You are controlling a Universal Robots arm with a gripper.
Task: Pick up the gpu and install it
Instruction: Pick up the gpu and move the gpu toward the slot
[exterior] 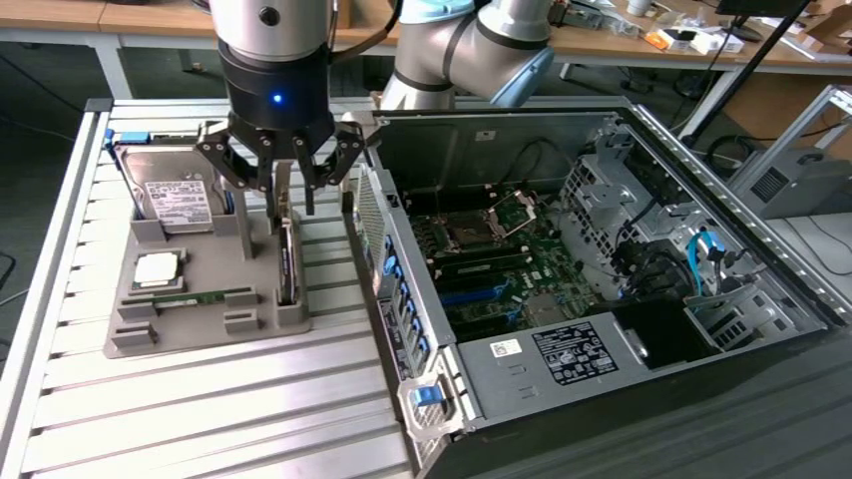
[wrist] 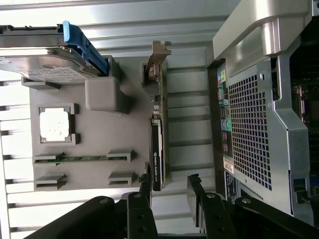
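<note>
exterior view: your claw (exterior: 282,205) hangs with its jaws part open and holds nothing, just above the gpu (exterior: 286,261) — the card stands on edge in the grey holder (exterior: 200,334) on the bench (exterior: 200,419), along the holder's 3 o'clock side, next to the open computer case (exterior: 560,259). in this view the card's long axis runs from 12 to 6 o'clock, and most of its length lies toward 6 from the claw. wrist view: the card's near end falls between the fingers (wrist: 145,189), closer to one than the other — judge the straddle off-centre, though square to the thin faces.
</note>
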